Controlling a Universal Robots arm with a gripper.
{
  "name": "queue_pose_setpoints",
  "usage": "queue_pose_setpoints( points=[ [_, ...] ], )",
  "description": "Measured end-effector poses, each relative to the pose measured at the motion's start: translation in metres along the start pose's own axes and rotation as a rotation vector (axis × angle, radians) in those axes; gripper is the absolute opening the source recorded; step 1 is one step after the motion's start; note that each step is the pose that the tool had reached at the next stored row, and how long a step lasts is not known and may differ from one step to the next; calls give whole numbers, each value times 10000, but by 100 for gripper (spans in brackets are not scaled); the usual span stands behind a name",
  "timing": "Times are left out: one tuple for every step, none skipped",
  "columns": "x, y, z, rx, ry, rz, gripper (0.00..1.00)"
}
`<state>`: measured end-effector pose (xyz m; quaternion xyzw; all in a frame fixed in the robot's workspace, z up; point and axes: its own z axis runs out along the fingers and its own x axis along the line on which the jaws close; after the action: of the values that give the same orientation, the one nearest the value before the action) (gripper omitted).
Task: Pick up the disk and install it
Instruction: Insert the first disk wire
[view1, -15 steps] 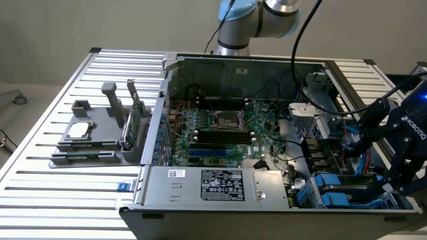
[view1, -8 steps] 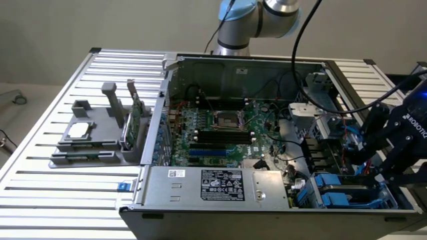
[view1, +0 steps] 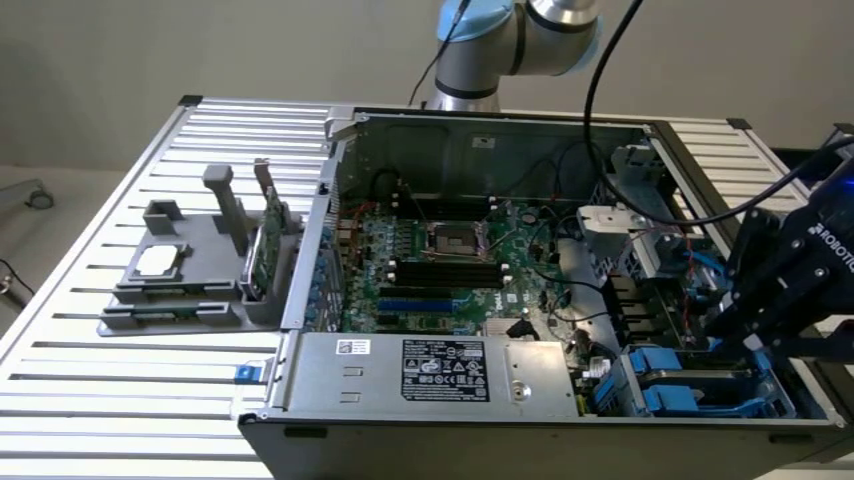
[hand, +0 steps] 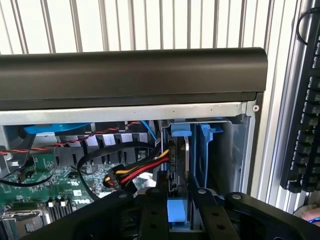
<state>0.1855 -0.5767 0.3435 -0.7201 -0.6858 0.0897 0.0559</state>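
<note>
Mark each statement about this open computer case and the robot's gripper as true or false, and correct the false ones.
1. The gripper is at the drive bays at the exterior view's right. True.
2. The computer case is closed. False: it is open, motherboard visible.
3. The blue-framed disk stands in a bay by the gripper. True.
4. The grey holder sits inside the case. False: it is outside, on the slatted table.

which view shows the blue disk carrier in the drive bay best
The wrist view: the blue plastic disk carrier stands on edge in the open grey computer case, straight ahead between the black gripper jaws. In the exterior view the gripper hangs above the blue carriers in the case's corner bay.
</note>
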Motion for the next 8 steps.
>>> queue_pose_setpoints(
  points=[
    [0,-3,-8,0,-1,0,26],
    [-1,-6,-16,1,-2,0,26],
    [-1,-10,-24,5,-1,0,26],
    [-2,-13,-33,16,-1,0,26],
    [-2,-16,-42,24,-1,-2,26],
    [-3,-19,-50,29,-2,-2,26],
    [-4,-23,-60,31,-1,-1,26],
    [-5,-27,-76,32,-3,-1,26]
  ],
)
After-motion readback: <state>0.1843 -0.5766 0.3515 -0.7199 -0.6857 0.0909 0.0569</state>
